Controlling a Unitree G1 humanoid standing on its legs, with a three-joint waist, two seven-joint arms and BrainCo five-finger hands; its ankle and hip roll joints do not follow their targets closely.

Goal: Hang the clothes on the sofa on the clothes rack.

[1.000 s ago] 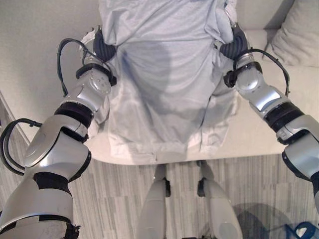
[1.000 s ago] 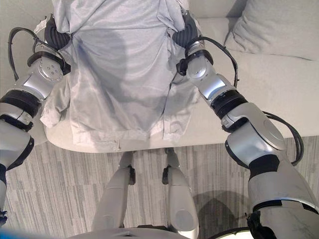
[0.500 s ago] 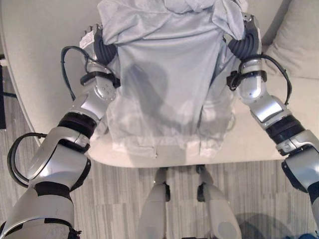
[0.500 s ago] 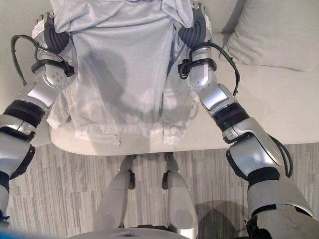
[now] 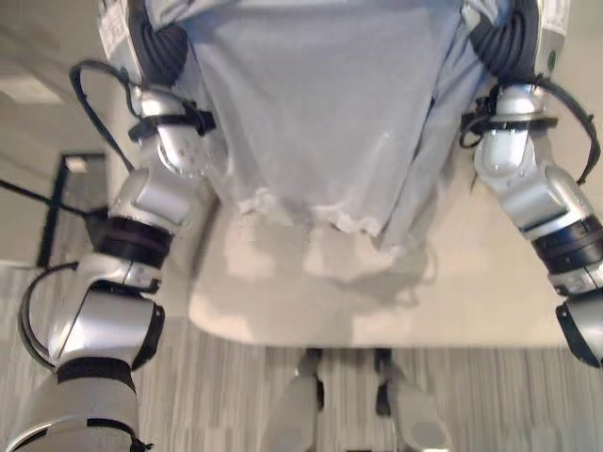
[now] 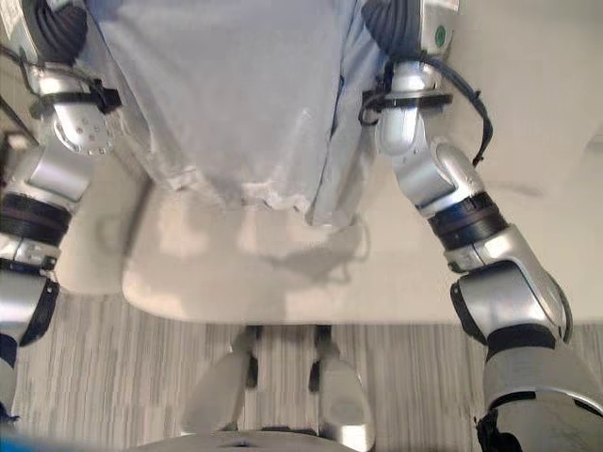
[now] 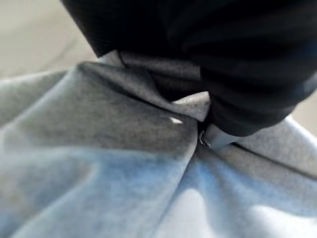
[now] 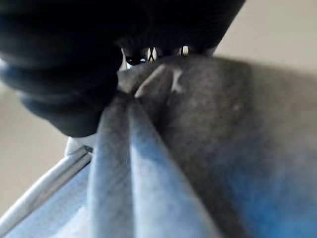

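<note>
A light grey garment (image 5: 320, 104) hangs spread between my two raised hands, above the beige sofa seat (image 5: 377, 301). Its lower hem (image 5: 311, 215) dangles free over the cushion, with one side panel trailing lower on the right. My left hand (image 5: 155, 47) holds its upper left corner and my right hand (image 5: 504, 42) its upper right corner. Bunched cloth (image 7: 124, 129) is gathered against the left hand's dark cover. Folds of the garment (image 8: 163, 148) run up into the right hand too. The fingers are mostly hidden by fabric.
The sofa's front edge (image 5: 311, 341) curves just ahead of me, with grey striped floor (image 5: 207, 395) below it. A thin dark frame (image 5: 52, 207) stands on the floor at the left, beside the sofa's end.
Both arms have risen, lifting the garment; its hem has come up off the sofa's front edge and hangs above the seat. The view has also shifted.
</note>
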